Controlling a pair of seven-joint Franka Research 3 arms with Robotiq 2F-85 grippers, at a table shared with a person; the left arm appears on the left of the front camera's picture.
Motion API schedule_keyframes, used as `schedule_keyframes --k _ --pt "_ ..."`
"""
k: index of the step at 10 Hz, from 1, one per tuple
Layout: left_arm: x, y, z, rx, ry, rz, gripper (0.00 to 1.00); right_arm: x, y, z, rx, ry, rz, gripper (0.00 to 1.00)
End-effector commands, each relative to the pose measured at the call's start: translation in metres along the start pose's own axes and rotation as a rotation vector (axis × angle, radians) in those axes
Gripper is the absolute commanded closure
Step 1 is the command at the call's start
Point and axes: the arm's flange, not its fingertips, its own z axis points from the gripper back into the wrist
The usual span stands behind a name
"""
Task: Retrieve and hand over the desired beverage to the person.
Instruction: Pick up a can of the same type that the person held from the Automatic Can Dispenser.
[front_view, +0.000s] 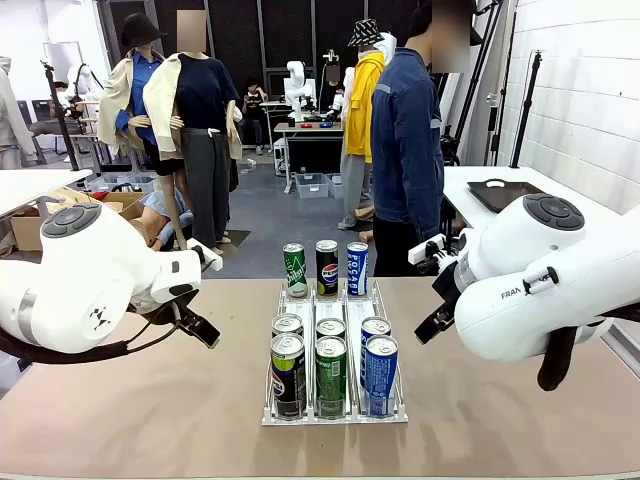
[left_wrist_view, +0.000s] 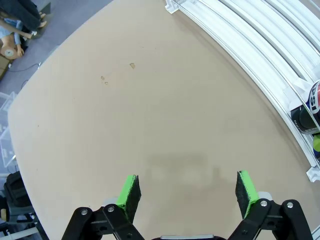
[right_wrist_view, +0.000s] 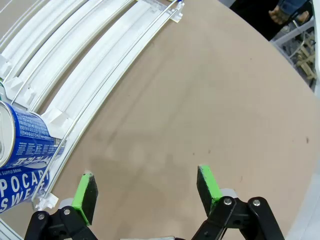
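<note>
The left hand and right hand are fully open and empty, above the tabletop on either side of the rack holding the cans. The person stands at the far right.

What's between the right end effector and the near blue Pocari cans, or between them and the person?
Nothing blocks the right end effector: it is open over bare table, beside a blue Pocari can; only the rack's low side rail lies between. Toward the person, three cans stand at the rack's far end.
</note>
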Motion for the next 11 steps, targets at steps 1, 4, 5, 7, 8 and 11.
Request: schedule_keyframes --k 1,4,5,7,8,11 --pt "-0.0003 0.0013 0.0001 0.0 0.0 0.003 0.0 0.0 0.0001 0.0 0.0 0.0 0.0 0.0" --pt "-0.0003 0.0013 0.0001 0.0 0.0 0.003 0.0 0.0 0.0001 0.0 0.0 0.0 0.0 0.0" --pt "-0.0003 0.0013 0.0001 0.0 0.0 0.003 0.0 0.0 0.0001 0.0 0.0 0.0 0.0 0.0" --pt "-0.0003 0.0013 0.0001 0.0 0.0 0.003 0.0 0.0 0.0001 0.0 0.0 0.0 0.0 0.0" --pt "-0.0003 0.0013 0.0001 0.0 0.0 0.003 0.0 0.0 0.0001 0.0 0.0 0.0 0.0 0.0" --pt "-0.0003 0.0013 0.0001 0.0 0.0 0.003 0.0 0.0 0.0001 0.0 0.0 0.0 0.0 0.0"
